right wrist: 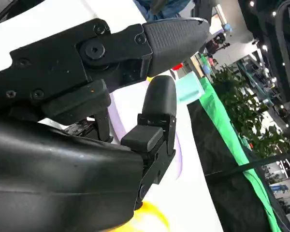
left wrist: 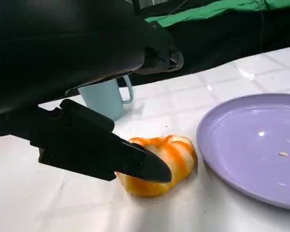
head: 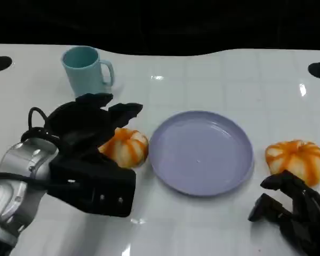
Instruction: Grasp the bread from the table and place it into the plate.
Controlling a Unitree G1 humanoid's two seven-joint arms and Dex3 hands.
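An orange-striped bread roll (head: 129, 146) (left wrist: 176, 154) lies on the white table just left of the lilac plate (head: 202, 154) (left wrist: 251, 145). My left hand (head: 88, 130) (left wrist: 82, 58) hovers over it with fingers spread above the roll and the thumb (left wrist: 101, 154) low in front of it, not closed on it. A second orange-striped roll (head: 297, 160) sits to the right of the plate. My right hand (head: 296, 213) (right wrist: 101, 96) rests near the table's front right, just short of that roll, holding nothing.
A teal mug (head: 86, 69) (left wrist: 104, 99) stands behind my left hand, toward the far left. The white table (head: 202, 80) ends in a dark far edge, with black round holes (head: 0, 63) near its back corners.
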